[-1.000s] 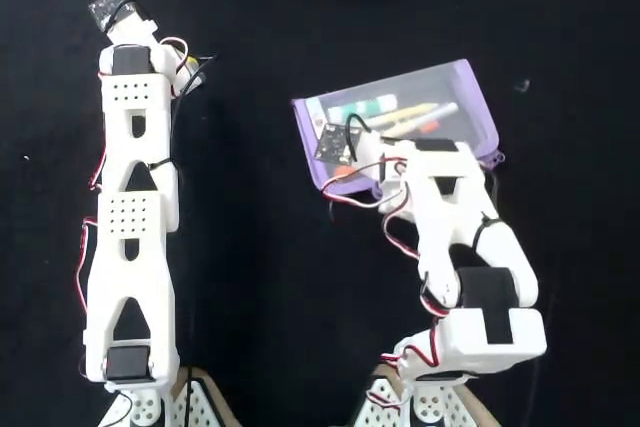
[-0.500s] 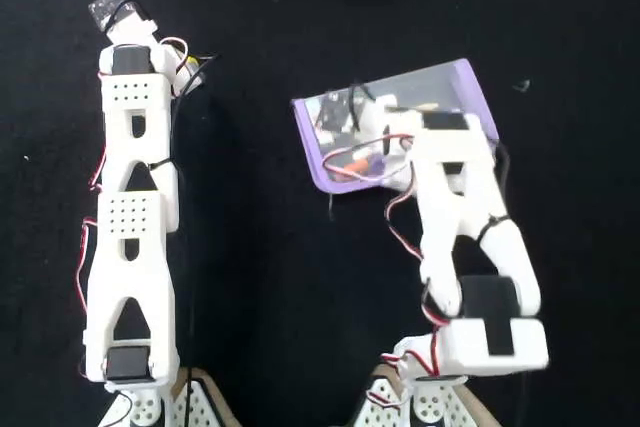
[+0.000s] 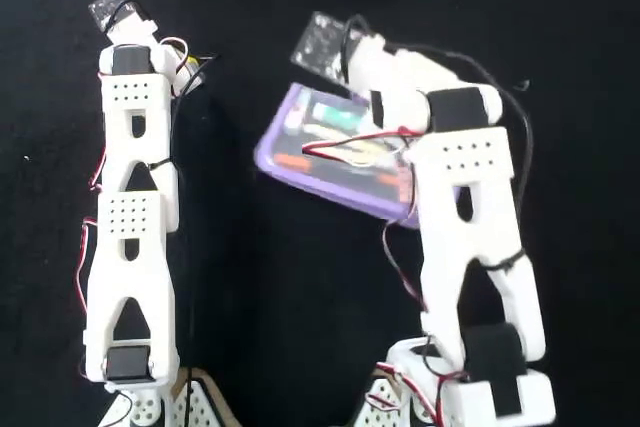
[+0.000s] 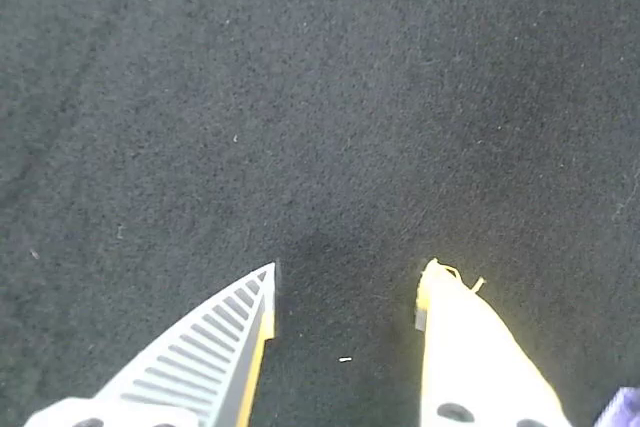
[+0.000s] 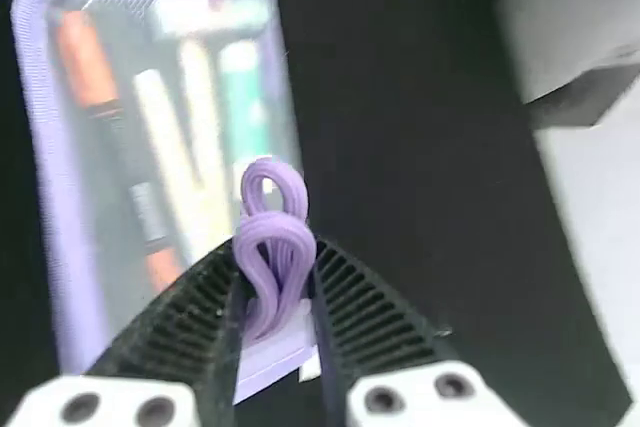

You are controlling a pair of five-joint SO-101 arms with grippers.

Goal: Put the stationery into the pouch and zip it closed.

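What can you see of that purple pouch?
The pouch is flat, with a clear front and lilac fabric edging. The stationery shows through it: an orange, a cream and a green pen. It hangs askew over the black table. The right gripper pinches its lilac zip pull.

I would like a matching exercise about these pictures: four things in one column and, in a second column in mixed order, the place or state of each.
Things:
1. left claw
2. right claw
3. orange pen
4. pouch

Places or states:
A. lies inside the pouch
B. shut on the purple zipper pull
C. open, over the bare black table
D. purple-edged, with a clear face

Pairs: 1-C, 2-B, 3-A, 4-D
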